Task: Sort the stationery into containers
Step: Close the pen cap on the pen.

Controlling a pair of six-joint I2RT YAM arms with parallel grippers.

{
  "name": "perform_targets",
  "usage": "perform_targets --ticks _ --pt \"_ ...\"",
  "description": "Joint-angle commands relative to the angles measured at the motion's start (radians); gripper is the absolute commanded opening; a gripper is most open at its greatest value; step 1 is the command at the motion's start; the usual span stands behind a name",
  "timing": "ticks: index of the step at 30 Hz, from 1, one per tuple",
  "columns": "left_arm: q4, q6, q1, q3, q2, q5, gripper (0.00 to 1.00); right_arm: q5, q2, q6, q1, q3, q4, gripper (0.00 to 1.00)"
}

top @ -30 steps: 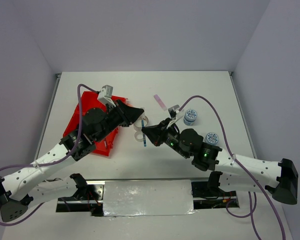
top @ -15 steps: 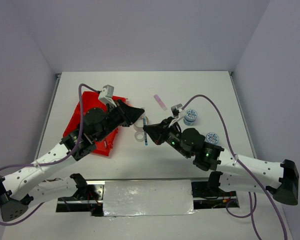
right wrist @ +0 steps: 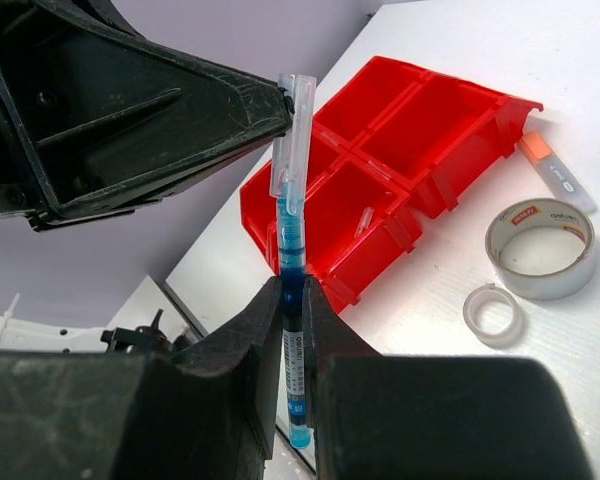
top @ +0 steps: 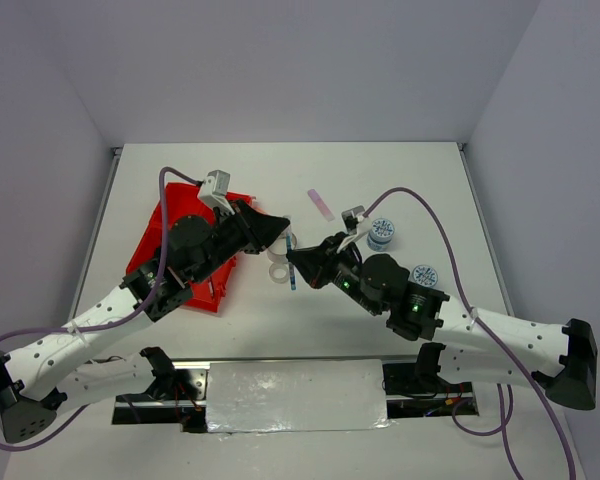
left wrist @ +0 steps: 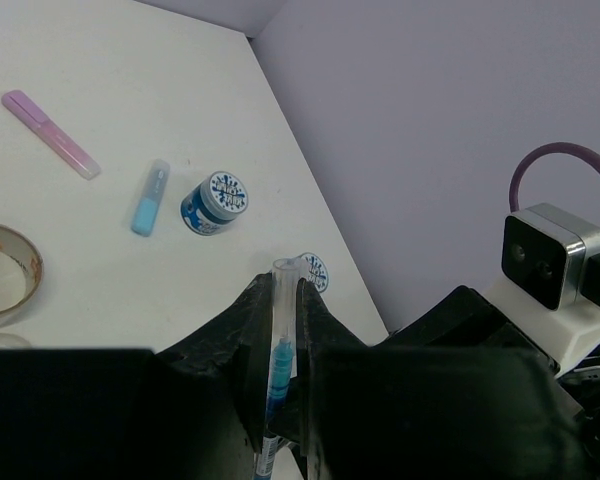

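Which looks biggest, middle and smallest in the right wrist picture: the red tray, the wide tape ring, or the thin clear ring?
1. red tray, biggest by far
2. wide tape ring
3. thin clear ring, smallest

The two rings lie side by side, so nearness to the camera hardly matters.

Worktop (top: 410,180): white, flat.
Left side: red tray (top: 144,250), four compartments.
Middle: large tape ring (right wrist: 536,283), small clear ring (right wrist: 491,331) just beside it.
Far part: pink stick (top: 320,204), light-blue stick (left wrist: 150,197) nearby.
Right side: blue-white jar; second jar (top: 424,277), apart.

Glossy red tray (right wrist: 460,125) — seemingly plastic
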Motion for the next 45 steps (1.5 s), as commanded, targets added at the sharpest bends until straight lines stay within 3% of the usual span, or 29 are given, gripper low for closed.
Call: perform_targets --ticks 1,20,23,28,34,42,45 --pt "0.049 0.035 -0.004 0.018 -0.003 0.025 0.0 0.037 0.001 0.01 0.004 0.062 0.004 0.0" --pt "0.045 0.054 -0.004 0.024 -0.005 0.047 0.0 0.043 0.003 -0.046 -0.021 0.099 0.036 0.0" --pt "0.063 0.052 -0.004 0.015 -0.014 0.054 0.06 0.032 -0.002 -0.072 -0.024 0.072 0.101 0.0" --pt "0.089 0.064 -0.004 -0.009 -0.028 0.058 0.07 0.026 -0.014 -0.055 -0.026 0.058 0.135 0.0" --pt "0.155 0.087 -0.004 -0.039 -0.042 0.1 0.21 0.003 -0.017 -0.107 -0.024 0.056 0.148 0.0" --pt "0.226 0.136 -0.005 -0.054 -0.063 0.168 0.31 -0.009 -0.031 -0.167 -0.024 0.036 0.178 0.0" --pt "0.24 0.153 -0.005 -0.057 -0.071 0.192 0.43 -0.011 -0.04 -0.179 -0.024 0.036 0.184 0.0"
